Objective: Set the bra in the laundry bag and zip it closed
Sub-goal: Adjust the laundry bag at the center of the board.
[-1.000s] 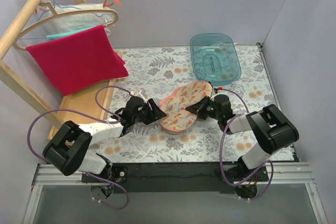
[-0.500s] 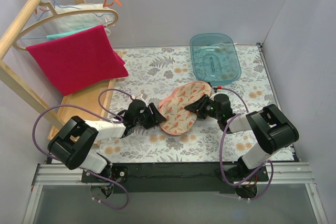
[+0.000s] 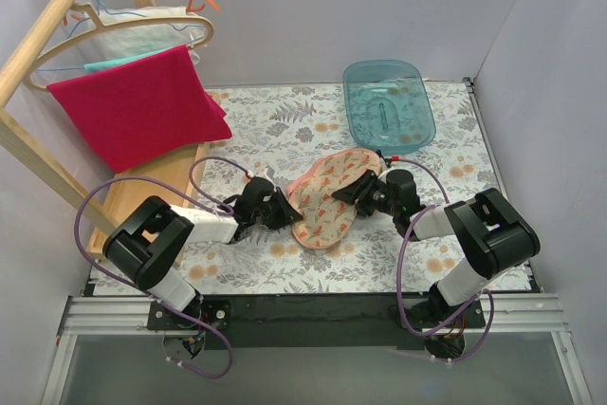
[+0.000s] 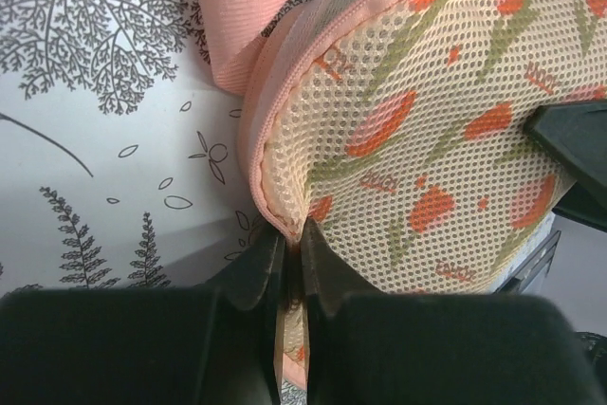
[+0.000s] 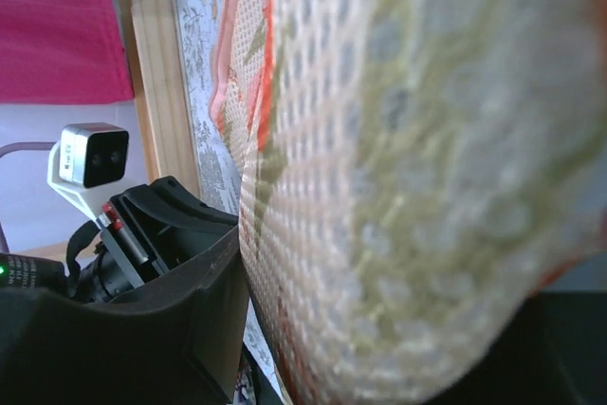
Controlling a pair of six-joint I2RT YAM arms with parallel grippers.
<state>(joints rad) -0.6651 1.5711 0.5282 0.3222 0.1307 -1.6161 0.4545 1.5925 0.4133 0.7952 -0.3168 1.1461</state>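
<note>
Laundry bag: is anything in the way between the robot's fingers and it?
Nothing visible. The left fingers pinch the laundry bag at its pink edge, and the right fingers sit on either side of its other end, with the mesh between them.

pinching the pink zipper edge [image 4: 254, 144] of the laundry bag [image 4: 427, 130] at 6 o'clock with the left gripper [image 4: 292, 242], dark fingers [image 4: 248, 277] pressing almost together on the seam. spreading peach mesh with orange-red flowers from 12 to 5 o'clock. showing the pink loop [image 4: 251, 16] at 11 o'clock, joining the bag's edge. lying on a fern-printed table cover [image 4: 104, 139] from 7 to 11 o'clock. catching a black shape [image 4: 574, 154] over the mesh at 3 o'clock.
</note>
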